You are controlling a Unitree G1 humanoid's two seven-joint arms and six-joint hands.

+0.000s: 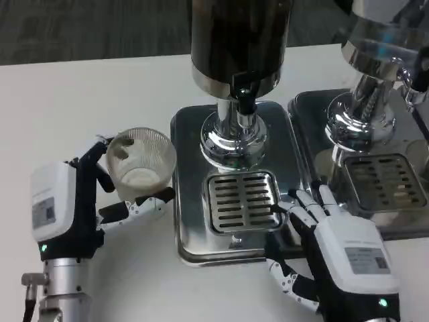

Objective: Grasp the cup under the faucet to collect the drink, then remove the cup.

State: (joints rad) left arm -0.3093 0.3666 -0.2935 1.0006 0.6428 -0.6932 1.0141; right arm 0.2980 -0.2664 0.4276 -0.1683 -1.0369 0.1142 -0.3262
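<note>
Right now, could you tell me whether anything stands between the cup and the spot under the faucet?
Nothing visible does. The left hand holds the cup just left of the tray; the grate under the faucet is bare.

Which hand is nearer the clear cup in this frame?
Left. The left hand holds the clear cup, fingers around its sides, left of the dispenser's tray. The right hand rests on the drip tray beside the grate, apart from the cup.
</note>
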